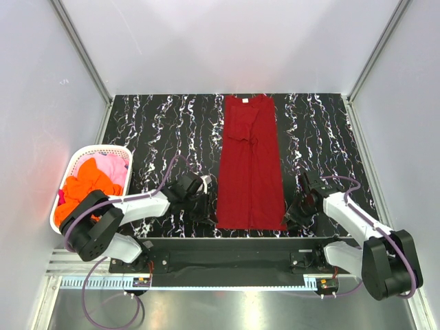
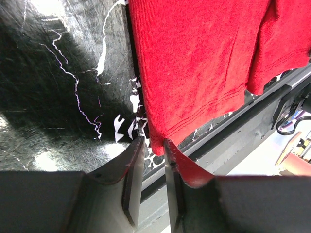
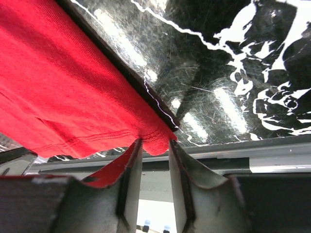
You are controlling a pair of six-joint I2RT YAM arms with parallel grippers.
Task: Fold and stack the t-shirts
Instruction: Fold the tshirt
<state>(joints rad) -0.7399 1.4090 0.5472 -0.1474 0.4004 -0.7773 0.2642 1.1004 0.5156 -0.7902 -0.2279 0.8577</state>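
Observation:
A dark red t-shirt [image 1: 249, 165] lies folded into a long narrow strip down the middle of the black marbled table [image 1: 165, 130]. My left gripper [image 1: 210, 214] sits at its near left corner. In the left wrist view the gripper [image 2: 153, 141] is narrowly open, with the hem corner of the shirt [image 2: 194, 63] between the fingertips and a gap still showing. My right gripper [image 1: 292, 218] sits at the near right corner. In the right wrist view the gripper [image 3: 154, 141] is also narrowly open around the hem corner of the shirt [image 3: 63, 97]. Orange [image 1: 86, 189] and pink [image 1: 113, 167] t-shirts fill the basket.
A white plastic basket [image 1: 77, 159] stands at the table's left edge, beside the left arm. The table's near edge and a dark metal rail [image 1: 234, 251] run just behind both grippers. Grey walls close in the back and sides.

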